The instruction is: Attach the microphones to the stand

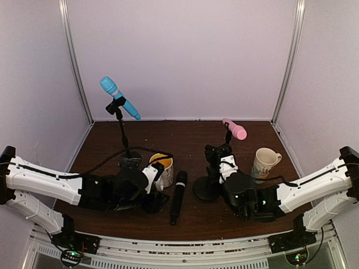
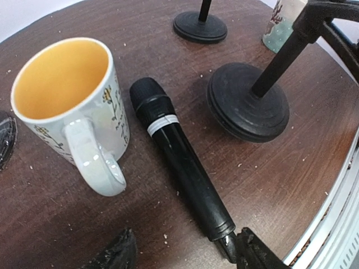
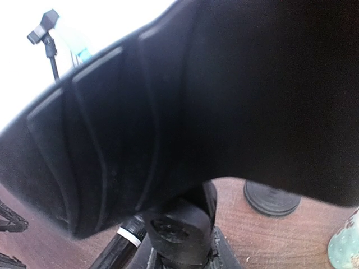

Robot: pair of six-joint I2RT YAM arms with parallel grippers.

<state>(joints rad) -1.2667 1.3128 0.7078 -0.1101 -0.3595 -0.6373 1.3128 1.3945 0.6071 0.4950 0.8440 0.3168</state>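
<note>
The black microphone (image 1: 178,196) lies flat on the table, head toward the back. My left gripper (image 2: 185,259) is open around its tail end (image 2: 221,232), whose tip sits right beside one finger (image 2: 258,255). The light blue microphone (image 1: 119,97) sits in the clip of the left stand (image 1: 124,137). The pink microphone (image 1: 234,129) sits in the clip of the back stand (image 1: 227,139). A third stand (image 1: 206,188) leans in the middle, and my right gripper (image 3: 182,255) is shut on a round black part of it. Its ridged clip (image 3: 168,112) fills the right wrist view.
A white mug with a yellow inside (image 1: 161,168) stands just left of the black microphone's head (image 2: 147,95). A cream mug (image 1: 263,163) stands right of the middle stand. The back stand's base (image 2: 200,27) is behind the leaning stand. Enclosure walls close off the back and sides.
</note>
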